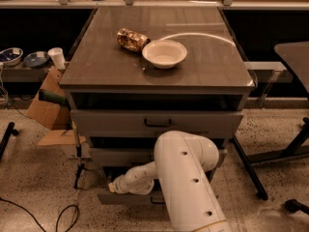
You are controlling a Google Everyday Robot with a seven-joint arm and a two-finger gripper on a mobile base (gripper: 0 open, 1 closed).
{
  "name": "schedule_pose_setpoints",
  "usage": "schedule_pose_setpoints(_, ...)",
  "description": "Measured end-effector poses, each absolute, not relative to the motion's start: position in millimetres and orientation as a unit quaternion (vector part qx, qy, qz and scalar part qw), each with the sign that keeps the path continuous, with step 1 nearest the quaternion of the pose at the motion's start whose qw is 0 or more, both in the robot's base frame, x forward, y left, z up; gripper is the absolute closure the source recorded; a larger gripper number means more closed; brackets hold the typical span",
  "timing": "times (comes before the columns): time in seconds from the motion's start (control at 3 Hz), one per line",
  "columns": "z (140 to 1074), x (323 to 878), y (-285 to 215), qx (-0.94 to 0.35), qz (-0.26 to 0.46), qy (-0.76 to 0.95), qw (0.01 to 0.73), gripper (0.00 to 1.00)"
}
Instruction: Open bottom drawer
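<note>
Above the gripper (pixel 114 187), and much the largest item: grey cabinet (pixel 106 66) with a flat top and three drawer fronts stacked beneath.
- Robot arm (pixel 186 178), white. Its thick link rises from below and right of the gripper, and a slimmer forearm reaches left to it. The link covers the right half of the lower cabinet.
- Dark side table (pixel 294 57), far right and above; its black leg (pixel 248 170) slants to the floor right of the gripper.
- Top drawer (pixel 106 122), highest above the gripper, black bar handle at centre.
- Middle drawer (pixel 120 156), directly above, partly behind the arm.
- Bottom drawer (pixel 123 197), just below the gripper. It has a slim grey front with a dark gap over its top edge. Its handle (pixel 155 201) sits just right, partly hidden by the arm.
- Gripper: low at the cabinet's left front, at the bottom drawer's top edge. Whether it grips anything cannot be told.
- Cardboard box (pixel 46 112), up and left, on the floor.
- White bowl (pixel 164 53), on the cabinet top, up and right.
- Snack bag (pixel 132 38), just left of the bowl.
- White cup (pixel 57 58), far up-left.
- Cable (pixel 63 216), on the floor, below left.
</note>
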State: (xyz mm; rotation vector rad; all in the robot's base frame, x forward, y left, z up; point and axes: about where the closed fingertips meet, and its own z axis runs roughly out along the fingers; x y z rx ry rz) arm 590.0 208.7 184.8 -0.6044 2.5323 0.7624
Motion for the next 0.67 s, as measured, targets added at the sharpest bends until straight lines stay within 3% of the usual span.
schedule_pose_setpoints(0.67, 169.2, 559.2, 201.8, -0.218, 0.277, 0.917, 0.185, 1.00)
